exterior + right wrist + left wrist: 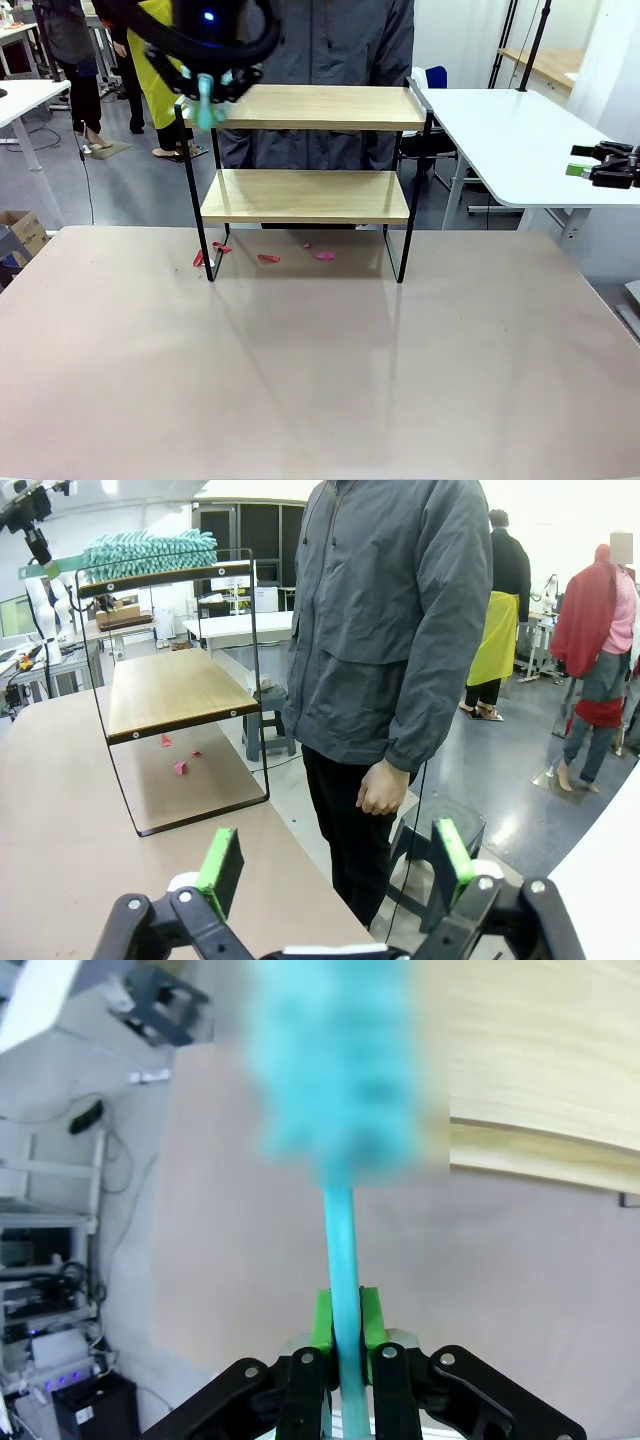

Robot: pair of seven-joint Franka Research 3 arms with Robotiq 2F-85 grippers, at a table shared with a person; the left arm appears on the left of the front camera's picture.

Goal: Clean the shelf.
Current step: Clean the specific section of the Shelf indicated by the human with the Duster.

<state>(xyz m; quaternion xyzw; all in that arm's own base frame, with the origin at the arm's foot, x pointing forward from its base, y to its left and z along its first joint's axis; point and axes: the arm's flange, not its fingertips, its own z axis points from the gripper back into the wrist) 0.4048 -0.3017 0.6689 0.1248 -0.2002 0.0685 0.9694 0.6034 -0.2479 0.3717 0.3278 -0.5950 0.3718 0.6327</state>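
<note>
Shelf (305, 195) stands at the far middle of the table (320, 400), its four black legs on the tabletop, directly in front of a person (400, 630) in a grey jacket. It has two light wooden boards, one above the other.

Left gripper (207, 85): sits at the upper left corner of the shelf, just above the left end of the top board. In its wrist view the green pads (322, 1322) are pressed together on the thin teal handle of a duster (335, 1070). The fluffy teal head points away from the gripper, with the wooden boards to the right of it; the head is blurred there. From the right wrist view the duster head lies along the top board, touching it.

Right gripper (335, 865): jaws are spread wide with nothing between the pads. In the front view it hangs well apart from the shelf, far off to the shelf's right, over the white side table (510, 130).

Small red and pink scraps (268, 258) lie on the table under the lower board, between the legs.

The person's hand (382, 787) hangs loose at the side, clear of the shelf.
</note>
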